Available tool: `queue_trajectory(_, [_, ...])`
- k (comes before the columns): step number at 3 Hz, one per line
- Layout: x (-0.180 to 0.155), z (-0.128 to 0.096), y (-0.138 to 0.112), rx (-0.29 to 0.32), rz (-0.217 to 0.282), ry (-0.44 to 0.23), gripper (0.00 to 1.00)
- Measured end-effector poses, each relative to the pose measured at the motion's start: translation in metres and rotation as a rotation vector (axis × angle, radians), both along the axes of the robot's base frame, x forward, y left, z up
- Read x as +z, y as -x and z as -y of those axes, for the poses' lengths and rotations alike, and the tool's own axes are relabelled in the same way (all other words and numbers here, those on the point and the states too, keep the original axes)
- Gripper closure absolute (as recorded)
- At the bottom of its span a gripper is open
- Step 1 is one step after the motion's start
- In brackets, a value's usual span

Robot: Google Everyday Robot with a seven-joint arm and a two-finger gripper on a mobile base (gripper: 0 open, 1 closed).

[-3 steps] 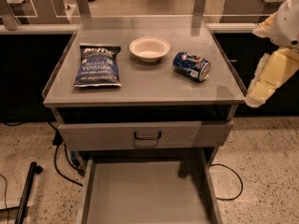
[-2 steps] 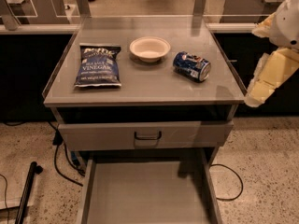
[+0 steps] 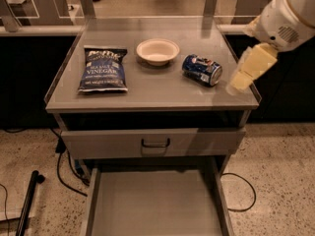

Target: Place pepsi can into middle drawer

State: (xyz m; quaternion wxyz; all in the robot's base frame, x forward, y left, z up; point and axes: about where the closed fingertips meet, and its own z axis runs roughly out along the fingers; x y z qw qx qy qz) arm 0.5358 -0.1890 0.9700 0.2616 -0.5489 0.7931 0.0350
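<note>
The pepsi can (image 3: 202, 69) lies on its side on the right part of the cabinet top, blue with a silver end facing right. The middle drawer (image 3: 157, 205) is pulled out at the bottom of the view, with a bare grey floor and nothing in it. My gripper (image 3: 250, 69), yellowish under the white arm (image 3: 288, 16), hangs over the cabinet top's right edge, just right of the can and not touching it. It holds nothing.
A white bowl (image 3: 157, 50) sits left of the can and a dark blue chip bag (image 3: 102, 69) lies further left. A closed drawer front with a black handle (image 3: 155, 142) is above the open drawer. Cables (image 3: 64, 166) and a black pole (image 3: 27, 205) lie on the floor.
My gripper has moved left, closer to the can. The can, bowl, bag and drawer have not moved.
</note>
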Motion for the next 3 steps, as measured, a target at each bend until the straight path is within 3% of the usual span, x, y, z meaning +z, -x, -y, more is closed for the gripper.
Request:
queue_trajectory(1, [-0.011, -0.014, -0.033, -0.015, -0.018, -0.108, 0.00])
queue_trajectory(2, [-0.022, -0.022, -0.055, -0.043, -0.025, -0.174, 0.00])
queue_trajectory(3, [-0.032, -0.027, -0.068, -0.072, -0.014, -0.197, 0.00])
